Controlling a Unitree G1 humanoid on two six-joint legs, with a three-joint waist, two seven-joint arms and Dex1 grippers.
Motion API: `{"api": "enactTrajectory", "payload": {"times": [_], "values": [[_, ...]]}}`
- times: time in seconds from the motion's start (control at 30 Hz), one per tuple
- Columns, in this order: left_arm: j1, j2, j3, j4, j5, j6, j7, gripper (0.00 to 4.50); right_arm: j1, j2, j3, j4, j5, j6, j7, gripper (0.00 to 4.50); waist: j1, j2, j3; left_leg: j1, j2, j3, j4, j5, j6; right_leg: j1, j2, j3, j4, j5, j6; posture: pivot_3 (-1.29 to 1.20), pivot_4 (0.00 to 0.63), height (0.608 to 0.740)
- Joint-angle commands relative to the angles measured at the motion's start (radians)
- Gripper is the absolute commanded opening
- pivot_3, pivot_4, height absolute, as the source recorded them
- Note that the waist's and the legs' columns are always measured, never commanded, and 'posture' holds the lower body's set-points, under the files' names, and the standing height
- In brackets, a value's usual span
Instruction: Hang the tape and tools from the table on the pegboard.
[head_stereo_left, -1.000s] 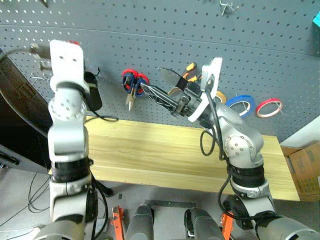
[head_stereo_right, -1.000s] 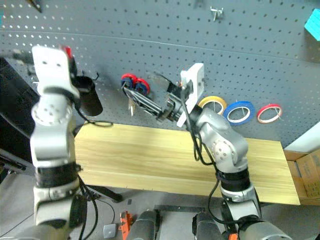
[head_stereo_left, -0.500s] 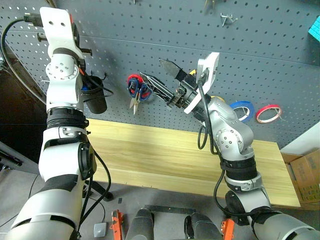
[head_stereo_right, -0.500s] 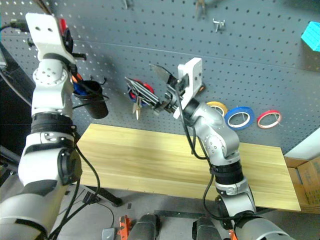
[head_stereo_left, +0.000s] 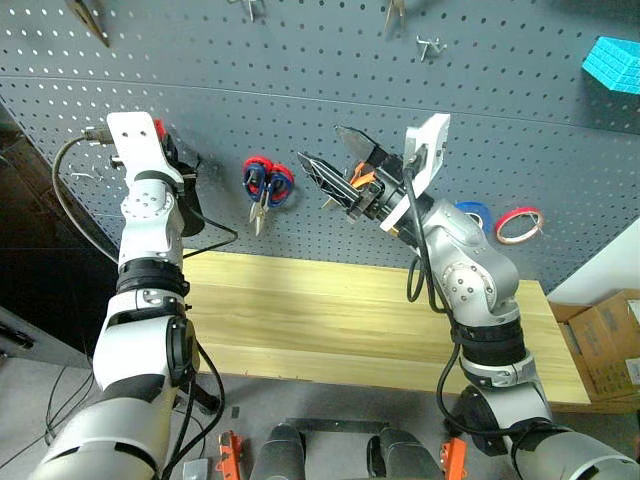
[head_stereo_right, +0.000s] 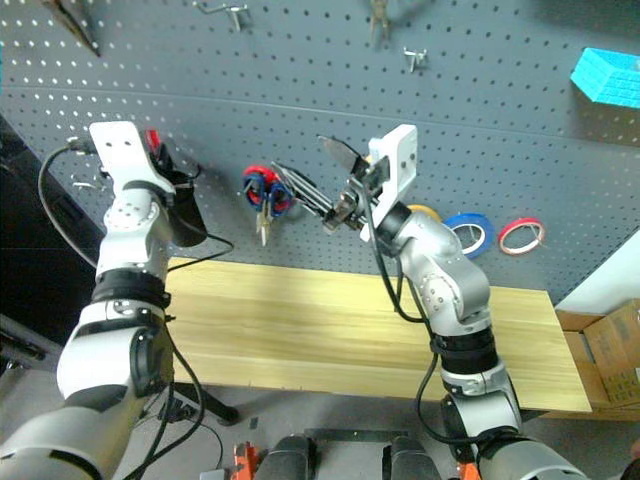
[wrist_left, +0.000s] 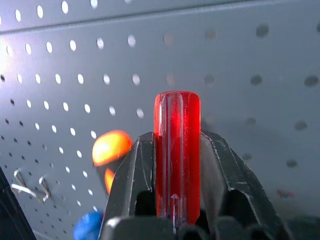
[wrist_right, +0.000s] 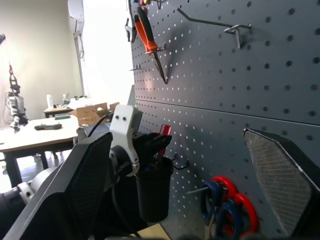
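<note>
One red-handled tool (wrist_left: 176, 150) sits between left gripper (wrist_left: 175, 165) fingers.

Workshop or robotics lab. A dark grey pegboard (head_stereo_left: 300, 90) with metal hooks carries hung tape rolls (head_stereo_left: 520, 224) and scissors (head_stereo_left: 262, 185) above a plank wooden table (head_stereo_left: 330, 310); cardboard boxes (head_stereo_left: 605, 340) stand alongside (another worktable beyond).

Red-handled tool (wrist_left: 177, 155): glossy translucent plastic. Pegboard (head_stereo_left: 300, 110): matt perforated. Table (head_stereo_left: 330, 310): smooth wood planks.
</note>
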Motion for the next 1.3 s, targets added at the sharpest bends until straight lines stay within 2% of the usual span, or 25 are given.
{"api": "enactTrajectory", "payload": {"times": [0.03,0.23,0.37,0.5,0.6,0.7,0.77,0.9,1.07,1.17,1.3], "values": [[0.007,-0.008,0.008,-0.114,-0.026,0.008,0.003,2.47,-0.009,-0.003,-0.009,-0.041,0.002,-0.012,-0.006,4.50,0.000,0.000,0.000,0.000,0.000,0.000,0.000,0.000,0.000,0.000,0.000,0.000,0.000,0.000,0.000,0.14,0.000,0.740],[0.019,-0.011,0.009,-0.195,-0.041,0.052,0.017,4.47,-0.013,-0.012,0.000,-0.042,-0.008,-0.014,-0.001,4.50,-0.001,0.000,-0.010,0.000,0.000,-0.001,0.000,0.002,-0.001,0.001,0.000,0.000,0.000,0.001,-0.001,0.14,0.000,0.740],[0.053,-0.019,-0.017,-0.330,-0.022,0.079,0.029,4.47,0.000,-0.022,0.004,-0.064,-0.016,-0.009,0.001,4.50,-0.003,0.000,-0.019,0.000,0.000,-0.001,0.000,0.002,-0.001,0.001,0.001,0.000,0.000,0.001,-0.001,0.13,0.000,0.740],[0.136,-0.028,-0.121,-0.633,0.043,0.115,-0.014,4.47,0.014,-0.059,0.007,-0.107,-0.066,-0.038,-0.005,4.50,0.001,-0.002,-0.021,0.001,0.000,-0.002,0.000,0.003,-0.001,0.002,0.001,-0.001,0.000,0.001,-0.001,0.14,0.000,0.740],[0.208,-0.076,-0.176,-0.816,0.024,0.208,-0.051,4.47,0.069,-0.115,0.042,-0.136,-0.224,-0.116,-0.064,4.50,0.011,-0.001,-0.029,0.001,-0.001,-0.002,0.001,0.003,-0.001,0.003,0.000,0.000,-0.001,0.001,-0.001,0.13,0.007,0.740],[0.290,-0.136,-0.226,-0.948,0.005,0.289,-0.077,4.47,0.166,-0.109,0.024,-0.163,-0.295,-0.122,-0.165,4.50,0.011,0.003,-0.035,0.006,-0.001,-0.002,0.000,0.003,-0.001,0.008,0.001,0.000,-0.003,0.000,-0.001,0.13,0.013,0.740],[0.404,-0.208,-0.285,-1.018,-0.018,0.354,-0.093,4.47,0.303,-0.116,0.030,-0.179,-0.383,-0.119,-0.248,4.50,0.010,0.008,-0.043,0.014,0.000,-0.001,-0.002,0.003,-0.001,0.016,0.001,0.000,-0.006,-0.001,-0.003,0.11,0.021,0.740],[0.566,-0.280,-0.330,-1.045,-0.030,0.420,-0.110,4.47,0.456,-0.058,-0.007,-0.184,-0.429,-0.024,-0.388,4.50,-0.002,0.014,-0.050,0.017,0.000,0.001,-0.002,0.003,0.000,0.017,0.000,0.003,-0.003,-0.009,-0.007,0.08,0.027,0.740],[0.744,-0.291,-0.317,-0.962,-0.026,0.440,-0.128,4.47,0.596,-0.043,-0.027,-0.154,-0.505,0.015,-0.484,4.50,-0.042,0.017,-0.051,0.026,0.000,0.001,-0.002,0.003,0.000,0.018,0.005,0.011,0.000,-0.006,-0.010,0.04,0.031,0.740],[0.784,-0.285,-0.281,-0.924,-0.037,0.468,-0.127,4.47,0.646,-0.039,-0.076,-0.155,-0.507,0.024,-0.514,4.50,-0.056,0.021,-0.051,0.035,0.000,0.003,-0.002,0.001,-0.003,0.025,0.005,0.014,-0.002,-0.007,-0.010,0.03,0.031,0.740],[0.783,-0.289,-0.212,-0.876,-0.072,0.515,-0.122,4.47,0.695,-0.052,-0.123,-0.152,-0.508,0.008,-0.521,4.50,-0.072,0.023,-0.051,0.033,0.000,0.003,-0.002,-0.001,-0.006,0.024,0.005,0.014,-0.007,-0.007,-0.010,0.01,0.029,0.740]]}}
